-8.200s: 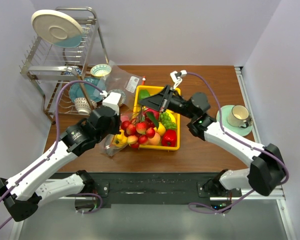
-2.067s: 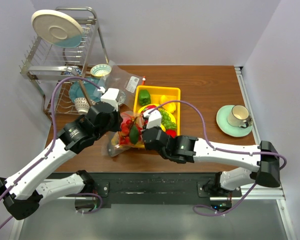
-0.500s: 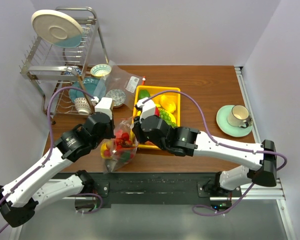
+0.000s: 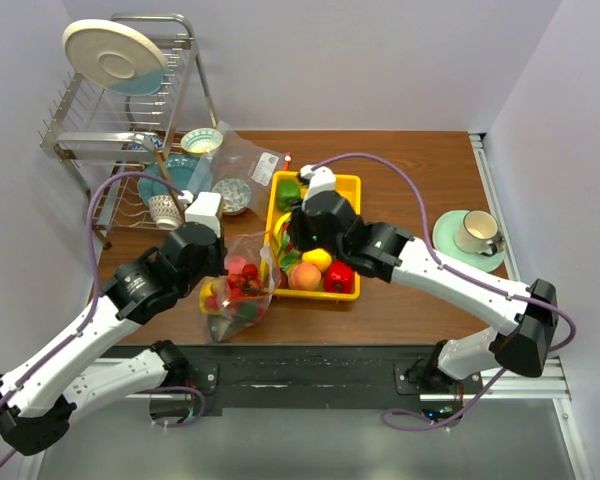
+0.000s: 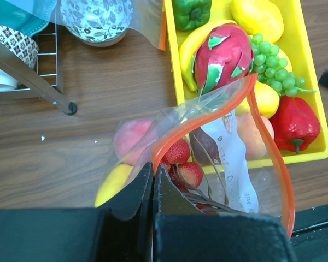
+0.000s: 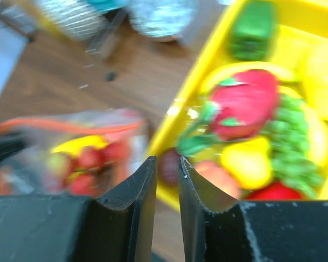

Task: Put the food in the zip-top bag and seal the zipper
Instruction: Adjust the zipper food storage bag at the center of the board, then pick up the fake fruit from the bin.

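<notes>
Left wrist view: the left gripper [image 5: 153, 176] is pinched tight on the orange-red zipper [image 5: 277, 164], at the end of the strip farthest from the yellow tray [image 5: 306, 158]. From that pinch one curve of the strip runs to a corner over the tray, where it meets the other, so the zip-top bag [image 5: 235, 164] gapes open towards the tray. The bag's far lip overlaps the tray's near left corner in this view. Inside the bag lie strawberries [image 5: 177, 153], a peach [image 5: 132, 139] and a yellow piece low on the side away from the tray. The bag's base sits on the tabletop [image 5: 71, 158] just left of the tray. In the tray itself a dragon fruit [image 5: 224, 54] lies by the left wall with grapes [image 5: 270, 68] to its right. A green pepper [image 5: 191, 11] sits at the far left corner and a red pepper [image 5: 295, 123] at the near right one. In the right wrist view, which is blurred, the right gripper [image 6: 168, 164] has its jaws a narrow slot apart with nothing between them. It hangs above the tray's left wall. From the top external camera it hovers over the left half of the tray, apart from the fruit. Beyond the tray's left wall stand a patterned bowl [image 5: 95, 19] and a dish rack [image 4: 110, 120]. A cup [image 4: 475, 232] on a saucer sits well to the tray's right.
</notes>
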